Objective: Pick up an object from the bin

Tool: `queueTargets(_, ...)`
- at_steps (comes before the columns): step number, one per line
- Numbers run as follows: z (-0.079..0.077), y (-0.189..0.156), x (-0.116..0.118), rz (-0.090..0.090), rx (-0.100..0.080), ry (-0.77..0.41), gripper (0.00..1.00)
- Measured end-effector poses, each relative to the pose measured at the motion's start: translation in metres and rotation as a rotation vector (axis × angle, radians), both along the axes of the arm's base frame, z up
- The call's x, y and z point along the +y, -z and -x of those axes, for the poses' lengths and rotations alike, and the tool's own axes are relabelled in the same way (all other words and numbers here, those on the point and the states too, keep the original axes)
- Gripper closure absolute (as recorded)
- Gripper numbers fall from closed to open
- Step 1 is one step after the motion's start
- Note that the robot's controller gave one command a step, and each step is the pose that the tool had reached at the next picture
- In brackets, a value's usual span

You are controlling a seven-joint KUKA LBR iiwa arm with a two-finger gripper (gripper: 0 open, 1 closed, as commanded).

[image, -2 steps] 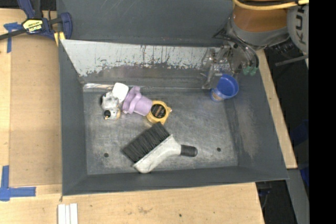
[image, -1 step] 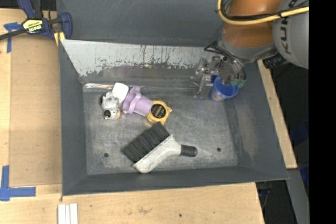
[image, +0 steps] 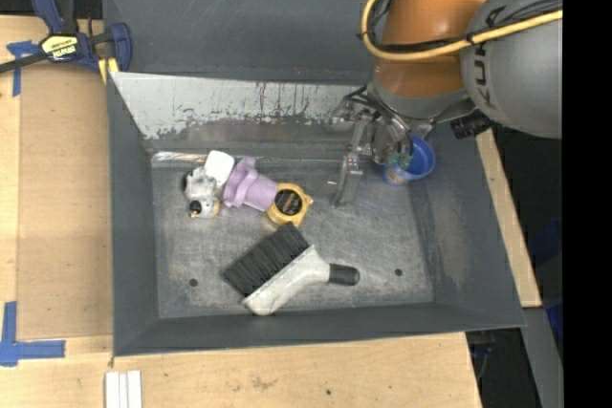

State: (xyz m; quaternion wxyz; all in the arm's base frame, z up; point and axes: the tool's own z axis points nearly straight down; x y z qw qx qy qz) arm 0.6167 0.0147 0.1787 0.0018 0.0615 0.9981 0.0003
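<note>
Blue round thing (image: 417, 160): of all the items, the closest to the gripper; placed last below.
- Near side: you have a brush (image: 277, 268) with black bristles and a white handle, lying slantwise on the floor of the bin (image: 134, 234).
- Middle, left: a yellow round case (image: 288, 203) touches a lilac plastic piece (image: 245, 185), with a small white toy (image: 201, 189) at its left end.
- Far right: the gripper (image: 356, 169) hangs low, with the blue round thing just beside it on the right. You cannot tell whether it is open or closed.
</note>
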Motion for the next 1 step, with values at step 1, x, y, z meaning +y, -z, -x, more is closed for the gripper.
queueTargets(1, 0.0000, 0.0001, -0.0001, 0.000, 0.000, 0.000, 0.00)
